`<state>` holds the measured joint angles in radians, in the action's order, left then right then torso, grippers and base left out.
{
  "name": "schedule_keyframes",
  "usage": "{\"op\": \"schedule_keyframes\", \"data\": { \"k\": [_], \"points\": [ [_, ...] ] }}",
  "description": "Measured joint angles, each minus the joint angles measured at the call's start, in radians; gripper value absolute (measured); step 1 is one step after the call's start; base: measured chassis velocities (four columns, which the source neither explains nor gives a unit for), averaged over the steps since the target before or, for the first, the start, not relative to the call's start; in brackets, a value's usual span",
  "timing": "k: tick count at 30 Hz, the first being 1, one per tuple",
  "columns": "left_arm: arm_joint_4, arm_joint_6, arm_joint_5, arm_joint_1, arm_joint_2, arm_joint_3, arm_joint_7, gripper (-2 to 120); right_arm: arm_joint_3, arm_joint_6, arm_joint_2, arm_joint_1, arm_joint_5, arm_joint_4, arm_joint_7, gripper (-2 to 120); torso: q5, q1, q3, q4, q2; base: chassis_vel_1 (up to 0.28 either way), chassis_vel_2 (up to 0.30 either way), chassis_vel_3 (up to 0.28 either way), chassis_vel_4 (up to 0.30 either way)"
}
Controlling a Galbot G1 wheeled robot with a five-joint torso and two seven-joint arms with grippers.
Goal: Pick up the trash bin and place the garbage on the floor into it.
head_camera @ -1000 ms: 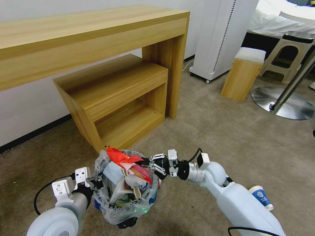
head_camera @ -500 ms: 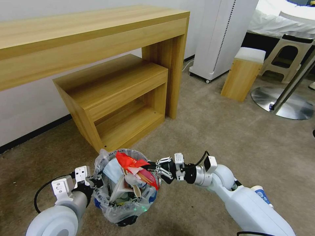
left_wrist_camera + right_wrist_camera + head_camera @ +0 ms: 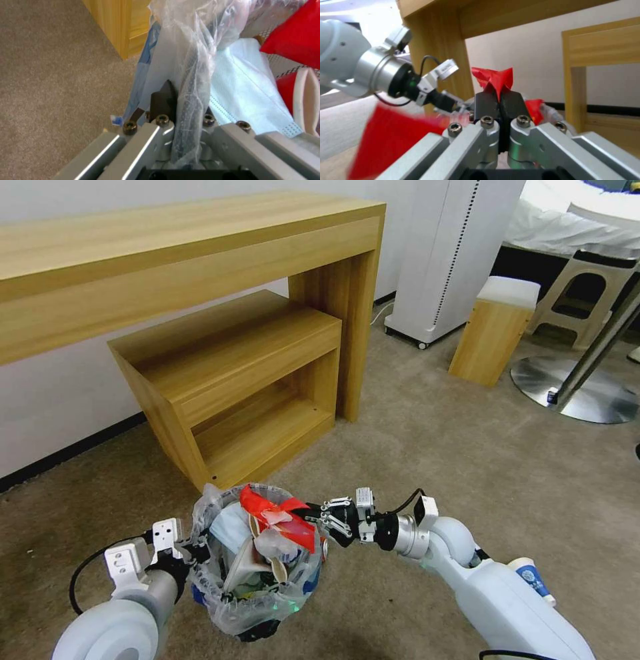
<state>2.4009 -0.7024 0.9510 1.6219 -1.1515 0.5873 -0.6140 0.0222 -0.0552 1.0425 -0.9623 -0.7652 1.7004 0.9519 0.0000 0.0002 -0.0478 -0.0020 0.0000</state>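
**Entry: filled bin, red wrapper held at its rim**

Landmark: the trash bin (image 3: 257, 567), a black bin lined with a crinkly clear bag, held off the beige floor (image 3: 467, 460) in front of the low wooden shelf unit (image 3: 233, 387).

- Left gripper (image 3: 181, 110): on the bin's near-left rim; jaws closed on the rim and bag film together, carrying the bin.
- Right gripper (image 3: 313, 517): at the bin's right rim, over the heap; pads pinched shut on a red wrapper (image 3: 277, 510), whose crumpled end stands up between them in the right wrist view (image 3: 495, 77).
- Contents: pale-blue mask (image 3: 230, 530) toward the left gripper's side; crushed white cups (image 3: 270, 553) in the middle; heap lies within the rim.
- Outstanding garbage: blue-white cup (image 3: 530, 580) on the floor to the right of the bin, beside the right arm.

Risks, as judged:
- wrapper is light and springy; released this high on the heap, it may slide over the rim to the floor;
- it may cling to the pads and be dragged out on withdrawal;
- pressing it down may tip the bin, held at one rim point only; the slick film may let that grip slip;
- little room appears left for the cup.
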Motion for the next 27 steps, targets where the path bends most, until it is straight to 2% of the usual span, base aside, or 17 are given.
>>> {"op": "schedule_keyframes", "data": {
  "k": [5, 11, 27],
  "points": [
    [0.006, 0.000, -0.004, 0.005, -0.002, -0.001, 0.000, 1, 0.001, 0.000, 0.006, -0.003, 0.000, 0.000, -0.034, 0, 0.0001, 0.000, 0.000, 0.0001, 0.000, 0.000, 0.000, 0.000, 0.000],
    [0.013, 0.001, -0.005, 0.013, -0.002, 0.003, 0.000, 1, 0.028, 0.006, -0.023, -0.020, 0.021, 0.004, -0.060, 0, 0.0000, 0.000, 0.000, 0.0001, 0.000, 0.000, 0.000, 0.000, 0.000],
    [0.020, 0.001, -0.013, 0.017, -0.004, -0.008, 0.001, 1, 0.080, 0.018, -0.066, -0.075, 0.091, 0.041, -0.012, 0, 0.0001, 0.000, 0.000, 0.0000, 0.000, 0.000, 0.000, 0.000, 0.000]
  ]
}}
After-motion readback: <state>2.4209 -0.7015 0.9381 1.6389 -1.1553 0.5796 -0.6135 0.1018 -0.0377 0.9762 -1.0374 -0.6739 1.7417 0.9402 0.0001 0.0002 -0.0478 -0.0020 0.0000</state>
